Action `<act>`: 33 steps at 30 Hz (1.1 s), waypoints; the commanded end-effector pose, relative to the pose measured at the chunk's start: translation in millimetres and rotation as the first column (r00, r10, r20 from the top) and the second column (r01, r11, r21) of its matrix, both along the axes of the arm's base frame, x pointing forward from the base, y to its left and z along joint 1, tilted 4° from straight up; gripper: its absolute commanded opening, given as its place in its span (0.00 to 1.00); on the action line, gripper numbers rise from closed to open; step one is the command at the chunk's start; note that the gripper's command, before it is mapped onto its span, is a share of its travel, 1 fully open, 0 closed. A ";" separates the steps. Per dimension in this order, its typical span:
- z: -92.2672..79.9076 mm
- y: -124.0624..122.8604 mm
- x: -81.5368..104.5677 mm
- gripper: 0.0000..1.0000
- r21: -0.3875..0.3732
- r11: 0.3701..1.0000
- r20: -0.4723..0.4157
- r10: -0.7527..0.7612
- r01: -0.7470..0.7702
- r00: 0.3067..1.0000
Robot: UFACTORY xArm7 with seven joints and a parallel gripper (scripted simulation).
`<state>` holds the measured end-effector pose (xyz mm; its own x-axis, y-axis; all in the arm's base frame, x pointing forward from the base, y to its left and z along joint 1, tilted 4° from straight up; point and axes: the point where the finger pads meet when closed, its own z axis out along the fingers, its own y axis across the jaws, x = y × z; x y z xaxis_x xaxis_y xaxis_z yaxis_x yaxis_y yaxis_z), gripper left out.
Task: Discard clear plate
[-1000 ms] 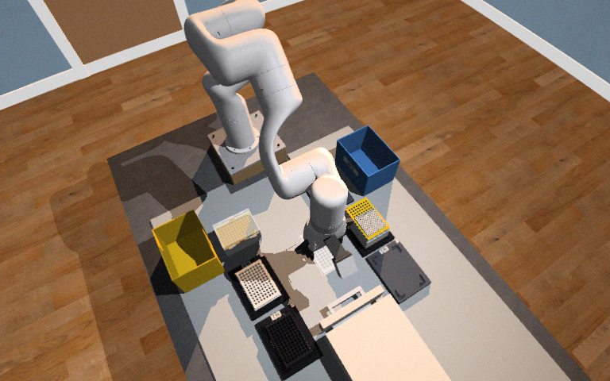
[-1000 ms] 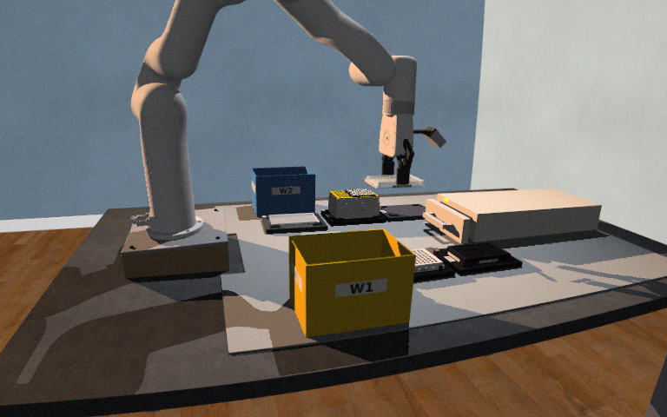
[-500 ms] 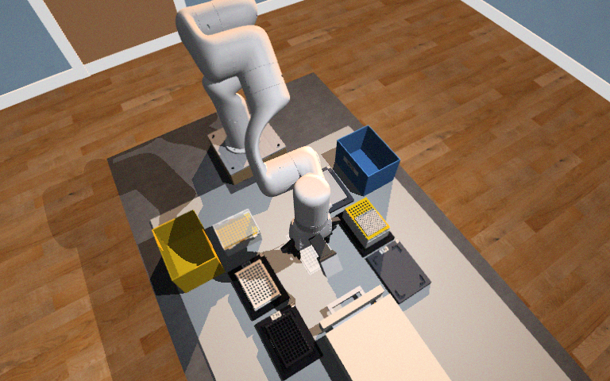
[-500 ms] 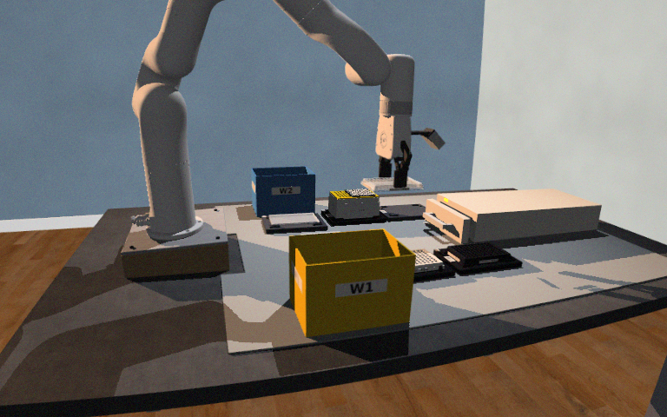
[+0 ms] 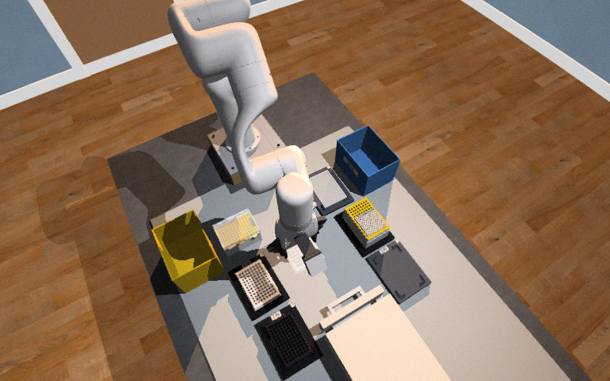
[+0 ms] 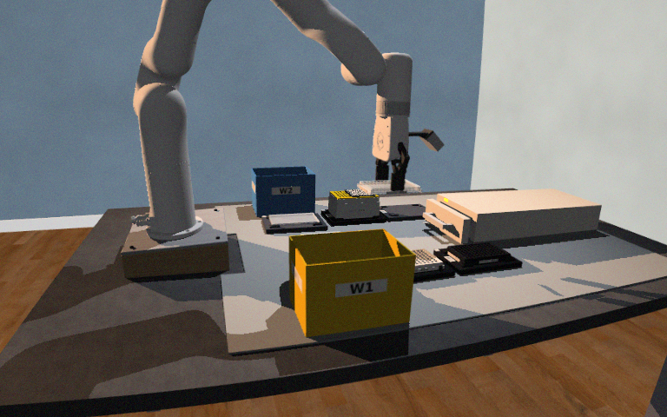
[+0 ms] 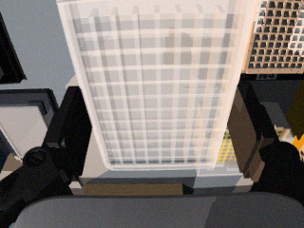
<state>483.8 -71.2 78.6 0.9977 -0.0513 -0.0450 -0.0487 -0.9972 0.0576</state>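
Clear plate (image 7: 159,76) sits clamped level between the end effector (image 7: 159,133) fingers, above the bench.

the clear plate (image 7: 159,70) looks like translucent, frosted plastic with a smooth grid. the yellow bin (image 6: 353,289) is matt and plain. the surface (image 6: 94,320) is dark and slightly glossy; the floor (image 5: 488,94) is polished wood.

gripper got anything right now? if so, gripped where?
Yes: the gripper is shut on the clear plate, one finger on each long side wall near the middle, so the plate sticks out past the fingers at both ends, above the bench.
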 end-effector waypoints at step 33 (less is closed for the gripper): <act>7.8 -67.0 -49.5 0.00 -0.001 1.000 0.005 -0.001 0.001 1.000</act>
<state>436.7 -132.5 84.3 0.9977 -0.0512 -0.0448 -0.0486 -0.9972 0.0577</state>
